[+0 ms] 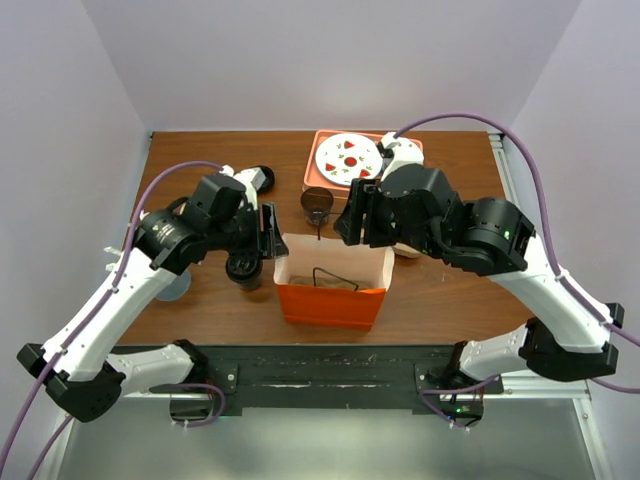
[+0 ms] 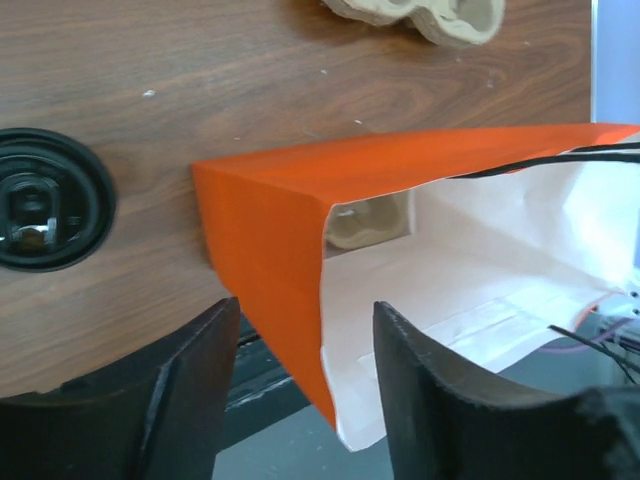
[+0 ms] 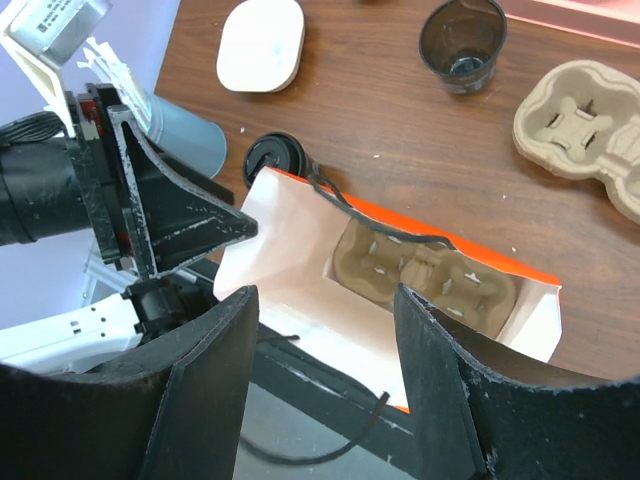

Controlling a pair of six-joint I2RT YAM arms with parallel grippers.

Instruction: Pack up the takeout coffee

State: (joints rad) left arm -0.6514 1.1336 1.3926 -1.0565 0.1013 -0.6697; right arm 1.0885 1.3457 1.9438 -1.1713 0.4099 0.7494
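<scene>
In the top view, the orange paper bag (image 1: 330, 300) stands open in the middle of the frame, on the wooden table (image 1: 450, 290). The takeout coffee (image 1: 243, 270) stands upright just left of the bag, under the left arm, and is not yet packed. The left gripper (image 1: 268, 235) is at the bag's left rim and the right gripper (image 1: 348, 222) is at its upper right corner. I judge that both have let go of the bag, and its mouth stays open by itself for the cup.

In the left wrist view, the black lid of the coffee (image 2: 40, 200) is at the left edge of the frame, apart from the bag. The two fingers (image 2: 190, 400) at the bottom stand wide. The bag's near corner runs between them, but I see no pinch on it.

In the right wrist view, the fingers (image 3: 200, 400) at the bottom are also wide and hold nothing, and they hang over the bag's opening. A cardboard cup carrier (image 3: 420, 270) lies flat on the bag's floor, probably as a seat for the cup. The coffee shows just beyond the bag's upper left corner, near a grey-blue mug (image 3: 185, 140). A second carrier (image 3: 585, 130) lies on the wood at the right edge.
</scene>
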